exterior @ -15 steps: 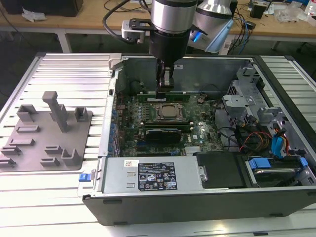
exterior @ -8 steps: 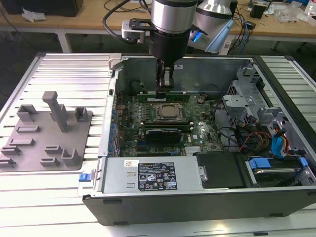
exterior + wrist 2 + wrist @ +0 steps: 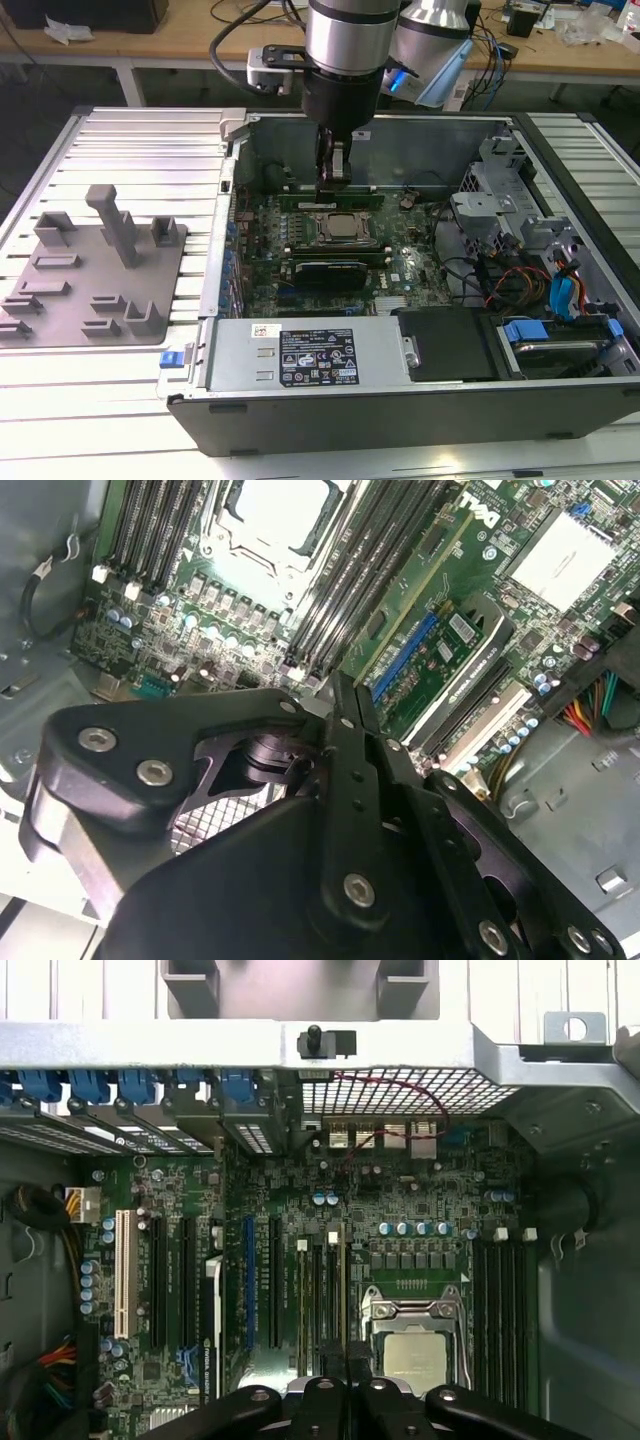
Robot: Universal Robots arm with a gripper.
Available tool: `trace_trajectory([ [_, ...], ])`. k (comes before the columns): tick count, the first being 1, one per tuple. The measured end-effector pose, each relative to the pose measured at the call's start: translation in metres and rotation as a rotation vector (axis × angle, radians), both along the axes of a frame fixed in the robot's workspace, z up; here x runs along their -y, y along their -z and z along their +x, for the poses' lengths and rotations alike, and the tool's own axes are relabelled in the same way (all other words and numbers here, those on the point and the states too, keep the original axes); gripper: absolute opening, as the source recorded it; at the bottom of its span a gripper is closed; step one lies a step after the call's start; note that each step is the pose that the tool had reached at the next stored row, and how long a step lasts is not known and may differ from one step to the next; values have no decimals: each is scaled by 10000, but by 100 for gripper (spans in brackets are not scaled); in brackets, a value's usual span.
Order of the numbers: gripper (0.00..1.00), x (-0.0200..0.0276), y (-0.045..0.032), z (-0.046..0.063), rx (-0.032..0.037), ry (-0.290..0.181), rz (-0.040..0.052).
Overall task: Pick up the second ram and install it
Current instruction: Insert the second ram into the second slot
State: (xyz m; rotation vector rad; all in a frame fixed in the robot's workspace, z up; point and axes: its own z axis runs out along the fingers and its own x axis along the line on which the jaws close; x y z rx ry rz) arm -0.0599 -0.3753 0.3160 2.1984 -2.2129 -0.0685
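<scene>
An open computer case [image 3: 420, 425] lies on the ribbed grey bench [image 3: 140, 150]. The arm comes down into it from above. The gripper [image 3: 334, 180] has its fingers drawn together, and its tips meet the top edge of the second ram [image 3: 355, 200]. This green stick hangs from the fingers above the motherboard. A grey fixture plate [image 3: 95, 270] rests on the bench at the exterior view's left, well apart from the case.

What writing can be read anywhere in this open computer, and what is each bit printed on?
Black label on the power supply: print too small to read.
White sticker beside it: too small to read.
White logo on the motherboard: a brand mark, not quoted.
Pale label on the graphics card: too small to read.
</scene>
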Motion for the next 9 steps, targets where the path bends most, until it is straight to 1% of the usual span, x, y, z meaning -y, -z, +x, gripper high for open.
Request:
trace_trajectory([
  [9, 9, 0, 104, 0, 0, 0, 0],
])
